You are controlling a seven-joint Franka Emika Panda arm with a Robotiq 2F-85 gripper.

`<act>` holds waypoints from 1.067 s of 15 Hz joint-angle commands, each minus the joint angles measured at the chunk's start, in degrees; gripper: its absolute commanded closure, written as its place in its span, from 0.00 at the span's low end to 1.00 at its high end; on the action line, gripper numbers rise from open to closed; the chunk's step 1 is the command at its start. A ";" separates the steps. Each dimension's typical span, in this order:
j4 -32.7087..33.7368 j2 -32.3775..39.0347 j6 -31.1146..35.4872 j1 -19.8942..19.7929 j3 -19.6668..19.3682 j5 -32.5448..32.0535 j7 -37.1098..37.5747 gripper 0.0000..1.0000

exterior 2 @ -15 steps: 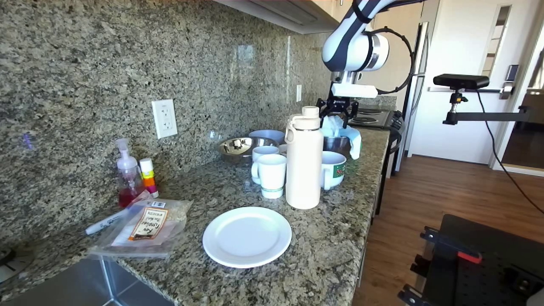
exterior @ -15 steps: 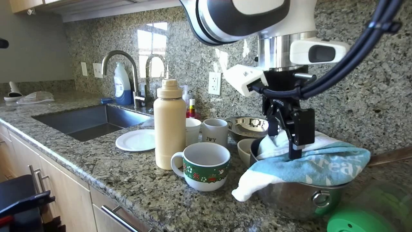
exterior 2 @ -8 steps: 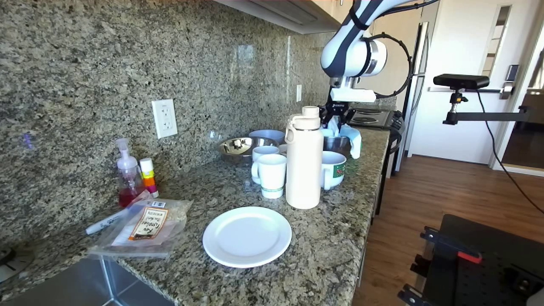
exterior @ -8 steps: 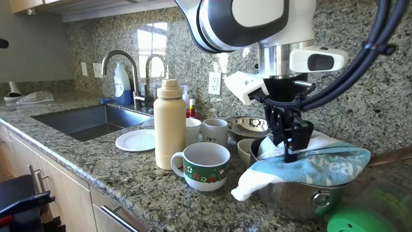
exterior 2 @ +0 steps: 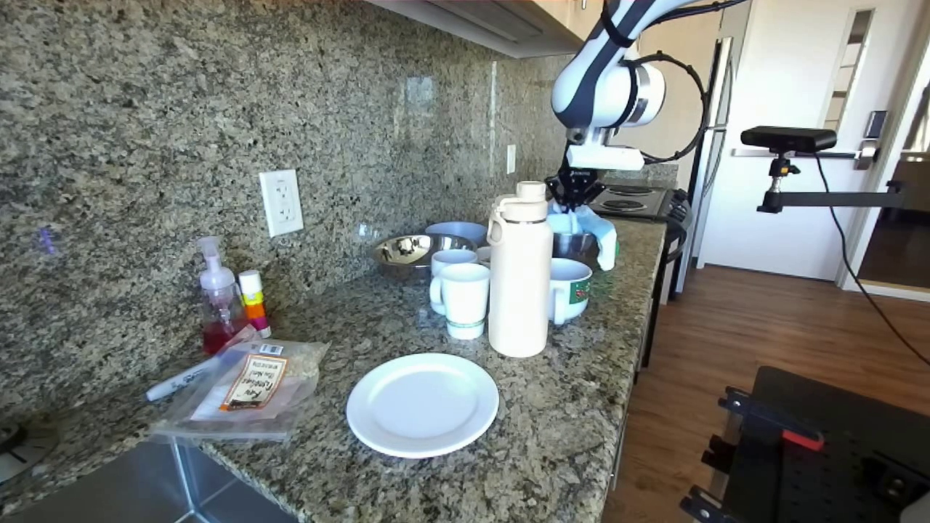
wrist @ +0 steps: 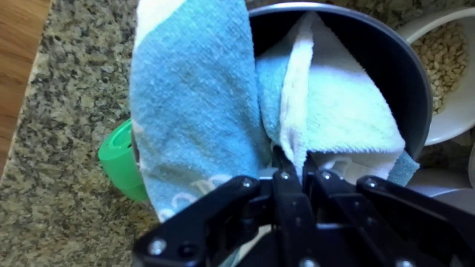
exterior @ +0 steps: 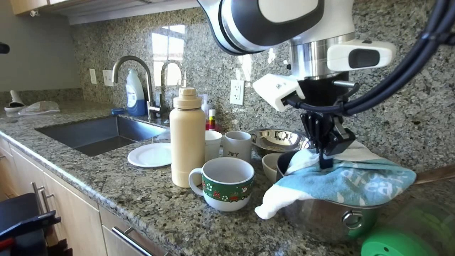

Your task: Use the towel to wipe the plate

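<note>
A blue and white towel [exterior: 355, 183] lies draped over a metal pot [exterior: 316, 220], with a white end hanging down outside the rim. In the wrist view my gripper [wrist: 295, 159] is shut on a pinched white fold of the towel [wrist: 193, 92], above the pot's interior [wrist: 404, 74]. The fingertips are partly buried in cloth in an exterior view. The white plate [exterior 2: 423, 405] rests flat on the counter near the sink, well apart from the gripper, and nothing lies on it.
Between pot and plate stand a cream bottle [exterior: 187, 142], a green-banded mug [exterior: 227, 185], a JOY mug [exterior: 237, 145] and a white cup [exterior 2: 465, 301]. A bowl of grains [wrist: 445, 66] sits beside the pot. A green lid [exterior: 394, 245] and a shiny bowl [exterior 2: 421, 250] are close by.
The gripper came down onto the towel and its fingers closed on a fold. It then rose a little, shifting the towel slightly on the pot. The plate has not moved.
</note>
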 commanded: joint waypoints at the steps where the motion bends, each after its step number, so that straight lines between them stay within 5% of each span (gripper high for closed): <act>1: -1.56 -4.80 0.61 -0.35 -0.03 0.61 1.23 0.98; 12: -6.68 -22.66 -1.00 3.71 5.65 2.64 -5.67 0.98; 16: -9.45 -27.58 -0.78 5.39 7.05 -2.15 -0.41 0.98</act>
